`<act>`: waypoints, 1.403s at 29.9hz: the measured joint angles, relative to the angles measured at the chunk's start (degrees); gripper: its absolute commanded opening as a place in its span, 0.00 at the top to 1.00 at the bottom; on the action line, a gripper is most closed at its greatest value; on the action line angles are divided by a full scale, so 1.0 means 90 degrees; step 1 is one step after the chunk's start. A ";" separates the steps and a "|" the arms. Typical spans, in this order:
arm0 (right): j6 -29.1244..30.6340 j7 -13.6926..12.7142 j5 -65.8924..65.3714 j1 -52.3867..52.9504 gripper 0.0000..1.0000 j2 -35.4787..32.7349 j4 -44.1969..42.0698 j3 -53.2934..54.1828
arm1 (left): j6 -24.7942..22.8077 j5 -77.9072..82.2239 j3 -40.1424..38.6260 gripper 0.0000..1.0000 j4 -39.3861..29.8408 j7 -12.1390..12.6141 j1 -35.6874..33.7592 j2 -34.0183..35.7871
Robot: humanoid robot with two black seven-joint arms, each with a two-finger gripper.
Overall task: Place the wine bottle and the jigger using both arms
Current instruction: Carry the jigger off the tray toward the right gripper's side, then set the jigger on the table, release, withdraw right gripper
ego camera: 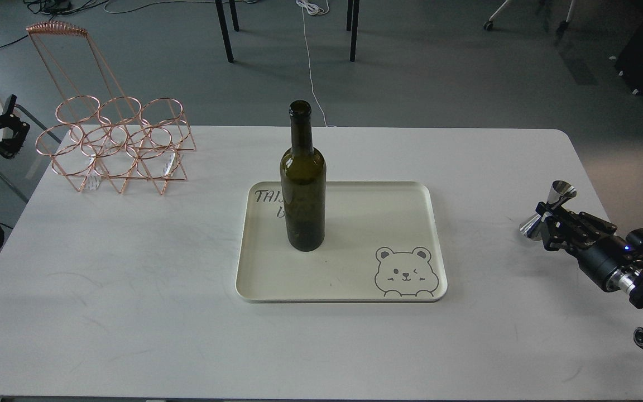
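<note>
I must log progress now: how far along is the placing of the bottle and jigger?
Done: the wine bottle stands upright on the tray. In hand: the right gripper holds the jigger tilted above the table, right of the tray. Left: setting the jigger down. The left gripper holds nothing.

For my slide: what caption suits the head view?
Wine bottle upright on bear tray; right pincer holds jigger.

Colours on the white table (132,312)

Dark olive-green wine bottle (302,190); cream tray (355,279) with grey bear drawing (406,272) and dark lettering; shiny steel jigger (547,209); copper-pink wire rack (115,142); black right gripper (550,223); grey floor (438,72).
</note>
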 measured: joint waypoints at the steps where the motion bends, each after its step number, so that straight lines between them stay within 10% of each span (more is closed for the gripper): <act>1: 0.0000 0.0000 0.0004 -0.0004 0.78 0.0000 0.0000 -0.0007 | 0.0000 0.0001 0.0000 0.01 0.0000 -0.0004 -0.0008 0.0000; 19: 0.0000 0.0098 0.0017 -0.0076 0.34 -0.0037 0.0119 -0.0030 | 0.0000 0.0006 0.0030 0.02 0.0000 -0.0027 -0.0051 0.0074; 29: 0.0000 0.0127 0.0148 -0.0496 0.25 -0.0528 0.0747 0.0071 | 0.0000 -0.0001 -0.0004 0.01 -0.0035 -0.0028 -0.0051 0.0160; 42: 0.0162 0.0770 0.3813 0.0198 0.16 -0.1874 0.1376 0.0030 | -0.0003 0.1275 0.0076 0.02 -0.2054 0.0048 -0.0081 0.1615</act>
